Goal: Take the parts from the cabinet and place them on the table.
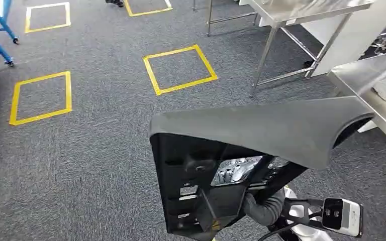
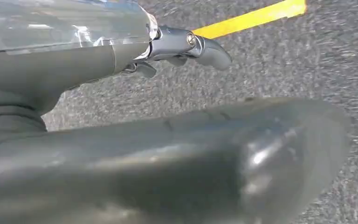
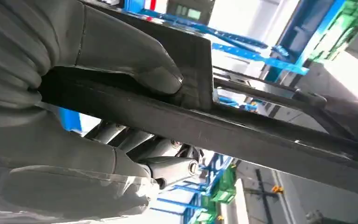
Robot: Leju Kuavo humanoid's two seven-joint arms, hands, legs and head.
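The right hand point(image 3: 98, 93) clamps the black part point(image 1: 261, 135) — thumb over its edge — above grey carpet point(image 1: 95, 150); the left hand point(image 2: 177, 46) hangs with fingers curled, holding nothing, near a yellow tape line.

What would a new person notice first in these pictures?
First, the big black part held up in the middle foreground of the head view, above the grey carpet. The right hand grips its edge, the thumb pressed on top. Behind it lie yellow tape squares on the floor, and a steel table stands at the right.
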